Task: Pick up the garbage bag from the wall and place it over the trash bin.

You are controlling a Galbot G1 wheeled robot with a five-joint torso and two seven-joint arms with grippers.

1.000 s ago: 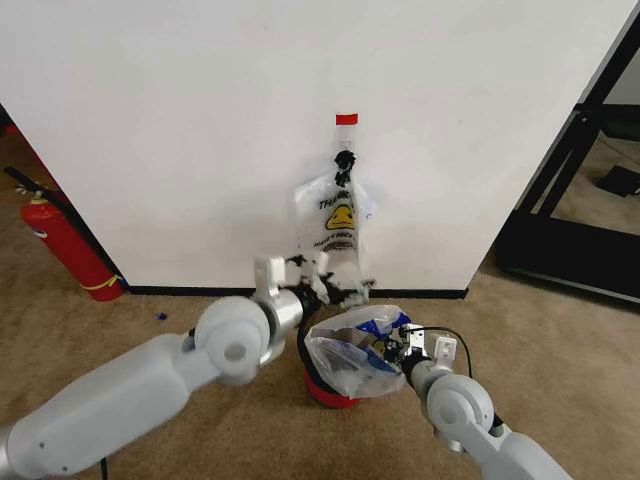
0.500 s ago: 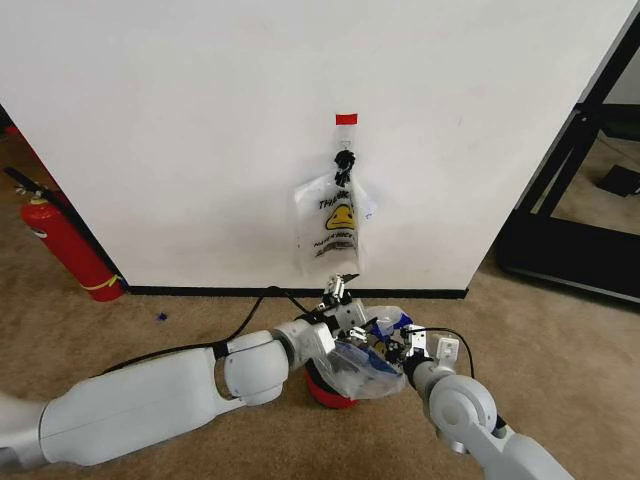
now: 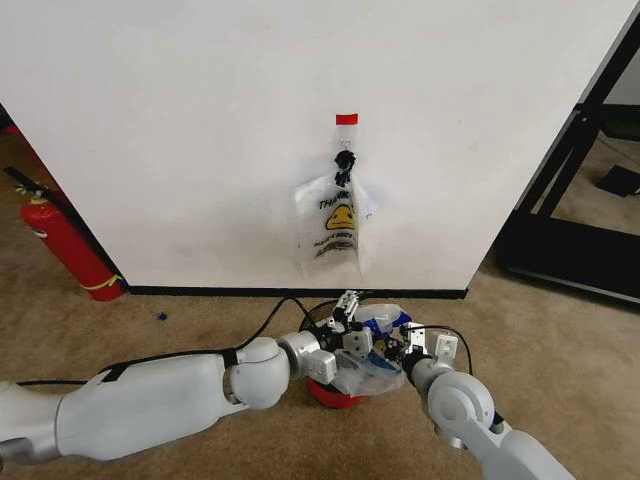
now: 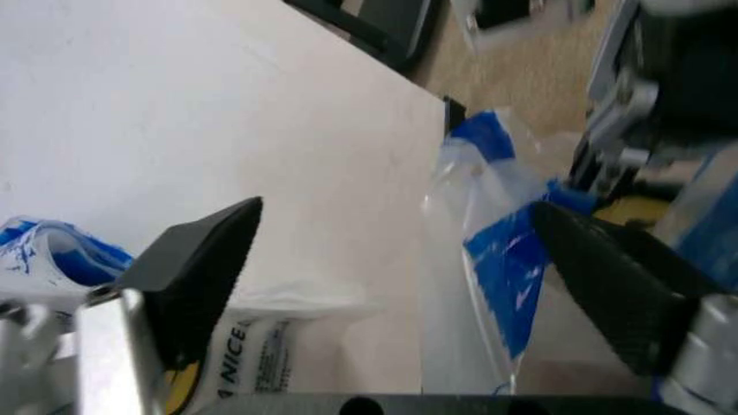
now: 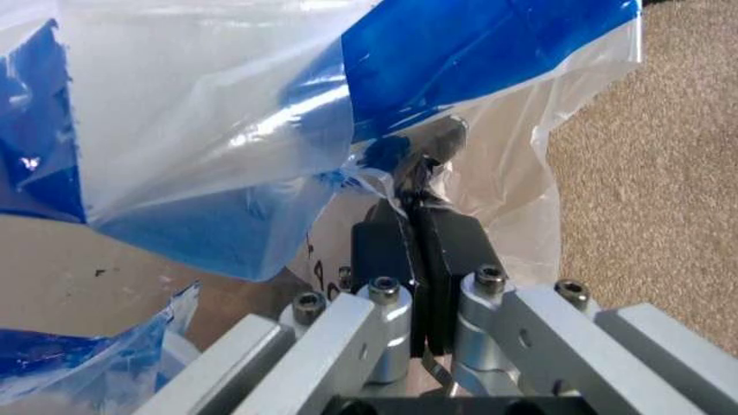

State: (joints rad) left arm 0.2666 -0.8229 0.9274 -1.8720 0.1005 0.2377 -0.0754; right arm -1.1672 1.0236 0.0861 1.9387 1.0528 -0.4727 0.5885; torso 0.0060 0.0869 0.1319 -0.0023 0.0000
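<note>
I see the garbage bag (image 3: 372, 352) draped over the trash bin (image 3: 330, 392), on the carpet near the foot of the wall (image 3: 200, 120). My right gripper (image 5: 416, 186) has its fingers pinched tight on a fold of the bag. My left gripper (image 4: 392, 277) sits at the bag's mouth with its fingers spread wide. A second smiley bag (image 3: 335, 225) hangs from the wall clip (image 3: 345, 158).

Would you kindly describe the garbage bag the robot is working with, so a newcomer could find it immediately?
Start at the white wall and drop below its red tape strip to the trash bin on the carpet. The garbage bag lies crumpled over it, between both grippers. Its blue patches distinguish it from the smiley bag hanging above.
</note>
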